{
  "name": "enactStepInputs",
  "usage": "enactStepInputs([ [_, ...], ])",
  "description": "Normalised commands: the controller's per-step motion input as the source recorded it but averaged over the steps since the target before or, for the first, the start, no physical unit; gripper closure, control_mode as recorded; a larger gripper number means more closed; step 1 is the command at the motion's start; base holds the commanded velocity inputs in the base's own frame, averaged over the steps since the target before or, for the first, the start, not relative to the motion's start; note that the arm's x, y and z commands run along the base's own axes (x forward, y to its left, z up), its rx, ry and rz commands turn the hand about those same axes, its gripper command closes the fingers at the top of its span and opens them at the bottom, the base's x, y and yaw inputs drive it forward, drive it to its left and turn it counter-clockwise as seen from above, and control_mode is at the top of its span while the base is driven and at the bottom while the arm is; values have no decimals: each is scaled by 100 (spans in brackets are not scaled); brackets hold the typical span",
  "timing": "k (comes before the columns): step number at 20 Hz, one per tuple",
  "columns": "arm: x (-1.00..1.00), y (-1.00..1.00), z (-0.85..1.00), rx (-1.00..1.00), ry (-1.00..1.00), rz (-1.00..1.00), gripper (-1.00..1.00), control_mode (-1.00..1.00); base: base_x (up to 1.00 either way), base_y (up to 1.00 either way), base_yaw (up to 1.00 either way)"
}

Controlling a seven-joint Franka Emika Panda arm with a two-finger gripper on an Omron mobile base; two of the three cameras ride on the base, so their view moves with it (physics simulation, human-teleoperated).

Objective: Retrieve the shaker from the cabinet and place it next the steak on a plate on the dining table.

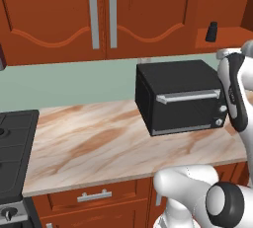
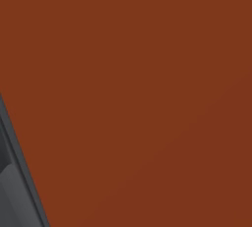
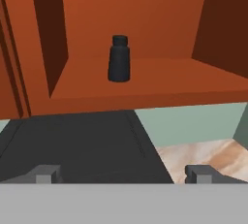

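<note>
The shaker [image 3: 118, 58], small, black and roughly cylindrical, stands upright on the shelf of the open reddish-brown cabinet [image 3: 160, 85]. My gripper [image 3: 124, 174] is open, its two fingertips wide apart with nothing between them. It is level with the shelf's front edge, short of the shaker and a little below it. In the left base view the shaker [image 1: 212, 32] sits in the open compartment at the upper right, above my arm [image 1: 234, 91]; the cabinet doors [image 1: 54, 15] to its left are shut. The steak, the plate and the dining table are out of view.
A black microwave [image 1: 180, 96] stands on the marbled counter [image 1: 94, 140] directly under the open compartment; its dark top [image 3: 77, 145] lies just below my hand. A stove [image 1: 15, 148] is at the left. A reddish-brown panel [image 2: 147, 98] stands close before the right base camera.
</note>
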Motion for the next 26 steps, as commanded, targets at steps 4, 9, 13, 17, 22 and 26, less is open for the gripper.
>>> enactStepInputs([
  [4, 20, -11, 26, -3, 0, 2, -100, -100, 0, 0, 0],
  [9, 13, -7, 36, 0, 0, 2, -100, -100, 0, 0, 0],
  [13, 8, -7, 32, 0, 0, 4, -100, -100, 0, 0, 0],
  [17, 14, 0, 19, 0, 0, 6, -100, -100, 0, 0, 0],
  [22, 9, 0, 6, 0, 6, 7, -100, -100, 0, 0, 0],
  [26, 13, 0, 0, 0, 8, 10, -100, -100, 0, 0, 0],
])
